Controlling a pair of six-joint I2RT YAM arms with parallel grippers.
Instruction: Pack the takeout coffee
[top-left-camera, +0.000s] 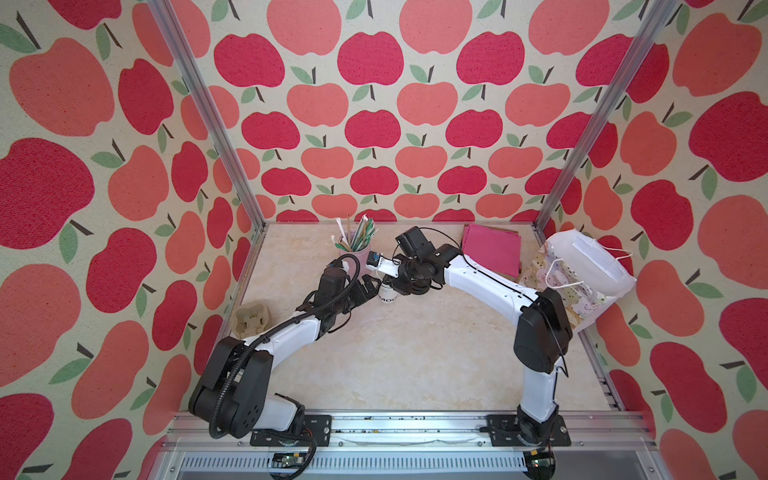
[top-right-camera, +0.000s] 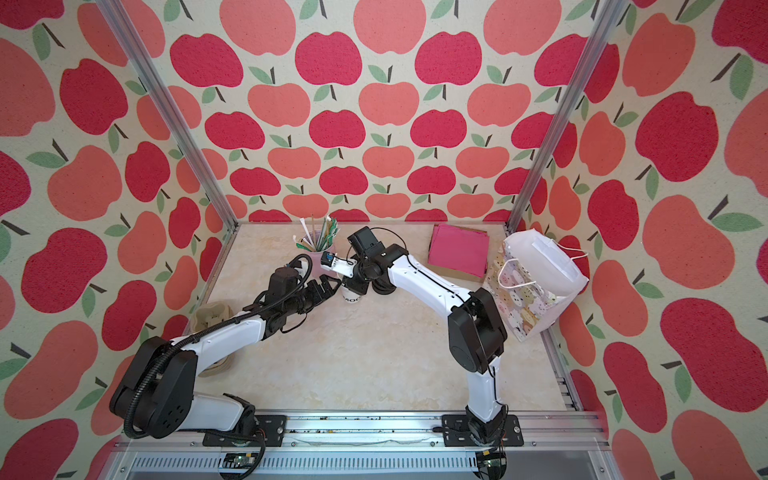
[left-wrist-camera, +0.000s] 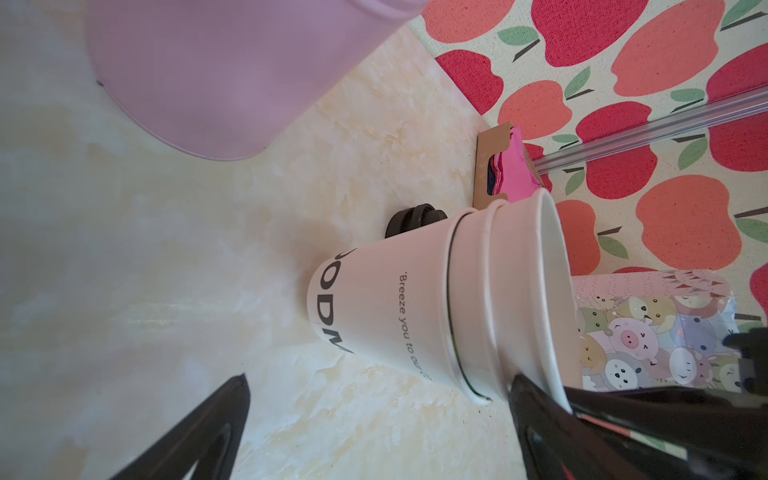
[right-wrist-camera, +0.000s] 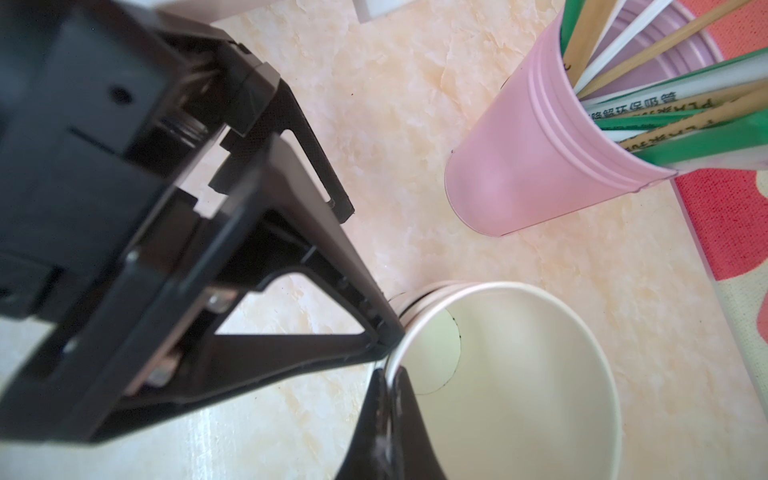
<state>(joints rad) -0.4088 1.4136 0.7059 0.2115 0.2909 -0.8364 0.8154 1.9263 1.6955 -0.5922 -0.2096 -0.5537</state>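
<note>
Top cup (right-wrist-camera: 519, 374): sitting nested in the white cup stack (top-left-camera: 387, 296) beside the pink straw cup (right-wrist-camera: 519, 174).
Black lid (left-wrist-camera: 415, 218): lying near that pink cup.
Right fingers (right-wrist-camera: 374, 415): pinching the top cup's rim.
Left fingers (left-wrist-camera: 237, 395): standing spread beside the stack.

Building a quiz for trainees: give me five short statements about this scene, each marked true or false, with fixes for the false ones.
1. The right claw is shut on the top cup's rim. True.
2. The left claw is shut. False: it is open, beside the stack.
3. The pink cup holds straws. True.
4. The stack lies on its side. False: it stands on its base on the table.
5. The lids sit on top of the stack. False: they rest on the table beside it.
</note>
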